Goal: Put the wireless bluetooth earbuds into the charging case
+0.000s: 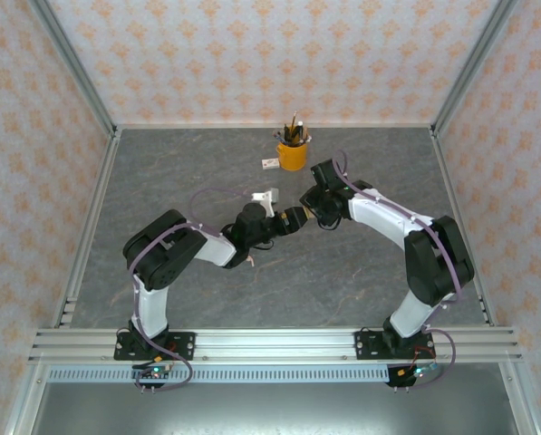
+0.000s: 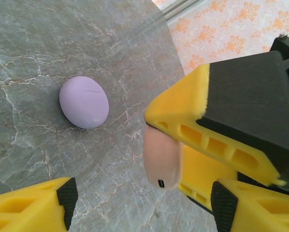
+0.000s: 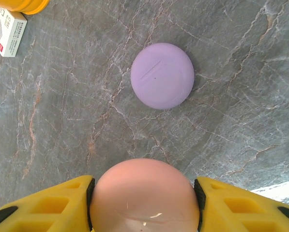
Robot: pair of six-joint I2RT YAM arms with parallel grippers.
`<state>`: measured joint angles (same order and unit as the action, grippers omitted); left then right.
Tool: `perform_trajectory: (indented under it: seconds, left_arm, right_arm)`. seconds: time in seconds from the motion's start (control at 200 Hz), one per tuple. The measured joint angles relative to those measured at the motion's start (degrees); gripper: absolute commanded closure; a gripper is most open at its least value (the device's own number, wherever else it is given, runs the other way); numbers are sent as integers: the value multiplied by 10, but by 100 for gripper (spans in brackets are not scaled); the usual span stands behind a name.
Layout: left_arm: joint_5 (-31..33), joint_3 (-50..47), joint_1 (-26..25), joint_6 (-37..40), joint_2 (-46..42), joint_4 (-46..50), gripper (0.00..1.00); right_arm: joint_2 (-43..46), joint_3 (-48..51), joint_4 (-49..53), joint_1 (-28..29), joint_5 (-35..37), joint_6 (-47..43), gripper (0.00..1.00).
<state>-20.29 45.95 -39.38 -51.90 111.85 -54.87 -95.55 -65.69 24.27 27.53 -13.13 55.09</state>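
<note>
My right gripper is shut on a closed pale pink round charging case, one finger on each side, held above the table. A closed lilac purple case lies flat on the grey table beyond it, also seen as the purple case in the left wrist view. My left gripper stands open just in front of the pink case, which shows edge-on with its port facing the camera, between the right gripper's yellow fingers. Both grippers meet mid-table. A pale pink earbud lies on the table by my left arm.
An orange cup holding pens stands at the back centre, with a small white box beside it, also seen as the white box. The grey marbled table is walled on three sides.
</note>
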Motion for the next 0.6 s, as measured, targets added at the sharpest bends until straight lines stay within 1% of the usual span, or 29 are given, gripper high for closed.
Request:
perform_trajectory:
  seconds: [0.11, 0.34, 0.601]
  left_arm:
    - [-3, 9, 0, -6, 19, -3, 29]
    - [-3, 21, 0, -8, 32, -9, 31]
    - [-5, 43, -3, -12, 49, -16, 39]
  right_arm:
    - [-4, 0, -3, -1, -5, 0, 49]
    - [-6, 0, -7, -6, -16, 2, 49]
    - [-6, 0, -18, -7, -19, 4, 49]
